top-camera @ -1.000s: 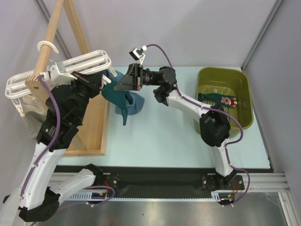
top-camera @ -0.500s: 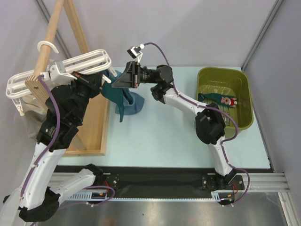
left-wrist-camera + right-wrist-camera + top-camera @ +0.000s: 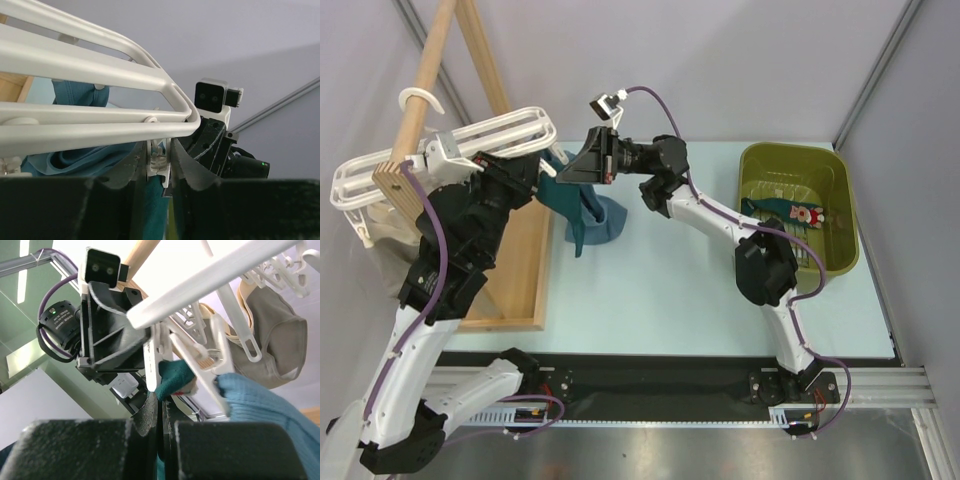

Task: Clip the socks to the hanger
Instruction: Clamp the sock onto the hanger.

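The white hanger [image 3: 450,150] hangs from the wooden rack's dowel at the far left. My left gripper [image 3: 540,172] is at its right end. In the left wrist view it [image 3: 156,147] is opening around a small white clip [image 3: 161,172] under the hanger bars [image 3: 100,65]. My right gripper [image 3: 567,176] is shut on a dark teal sock [image 3: 588,215] that hangs down well above the table. In the right wrist view the gripper [image 3: 161,407] holds the sock's top edge [image 3: 172,377] up against the clip [image 3: 152,365]. A steel-blue sock [image 3: 260,400] hangs beside it.
The wooden A-frame rack [image 3: 525,270] stands at the left. A beige cloth [image 3: 275,340] hangs on the hanger's far clips. An olive bin [image 3: 800,160] at the right holds one more sock, with a red-and-white motif [image 3: 808,215].
My right gripper has moved left and slightly up with the teal sock, bringing its top edge to the clip. My left gripper has stayed on the clip.
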Available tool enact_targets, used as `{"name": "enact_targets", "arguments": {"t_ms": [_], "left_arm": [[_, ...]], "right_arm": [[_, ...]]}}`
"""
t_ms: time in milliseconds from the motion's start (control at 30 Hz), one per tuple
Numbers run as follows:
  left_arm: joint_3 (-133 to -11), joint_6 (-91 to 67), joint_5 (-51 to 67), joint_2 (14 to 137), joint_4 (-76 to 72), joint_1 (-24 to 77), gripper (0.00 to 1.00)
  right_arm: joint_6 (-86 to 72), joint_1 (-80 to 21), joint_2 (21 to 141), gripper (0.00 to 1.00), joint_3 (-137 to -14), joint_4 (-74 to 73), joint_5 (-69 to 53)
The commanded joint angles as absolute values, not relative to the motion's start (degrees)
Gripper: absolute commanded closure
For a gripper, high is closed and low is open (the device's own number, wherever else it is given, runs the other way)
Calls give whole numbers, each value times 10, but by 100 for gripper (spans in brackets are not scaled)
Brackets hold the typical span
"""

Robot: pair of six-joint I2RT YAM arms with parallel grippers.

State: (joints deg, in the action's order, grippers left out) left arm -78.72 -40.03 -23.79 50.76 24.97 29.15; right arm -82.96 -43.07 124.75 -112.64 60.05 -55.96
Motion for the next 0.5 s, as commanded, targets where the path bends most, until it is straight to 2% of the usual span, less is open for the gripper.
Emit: {"name": "enact_targets", "arguments": {"t_ms": [0, 67, 133, 267, 400, 467], "left_arm": [[-773, -427, -168, 501, 270, 299, 73], [-773, -427, -168, 501, 272, 299, 59], [-772, -428, -169, 498, 271, 299, 54], [-770, -426, -170, 496, 270, 299, 33], [-770, -425, -171, 490, 271, 299, 22], [-771, -425, -169, 483, 272, 299, 13]], "right_arm": [[-837, -433, 1255, 100, -1157, 609, -550], [-836, -434, 1257, 100, -1163, 606, -550], [-837, -434, 1261, 100, -1171, 603, -551], [-835, -434, 1266, 100, -1178, 601, -550], [-822, -433, 1268, 100, -1180, 583, -551], [-807, -432, 1268, 87, -1182, 564, -553]]}}
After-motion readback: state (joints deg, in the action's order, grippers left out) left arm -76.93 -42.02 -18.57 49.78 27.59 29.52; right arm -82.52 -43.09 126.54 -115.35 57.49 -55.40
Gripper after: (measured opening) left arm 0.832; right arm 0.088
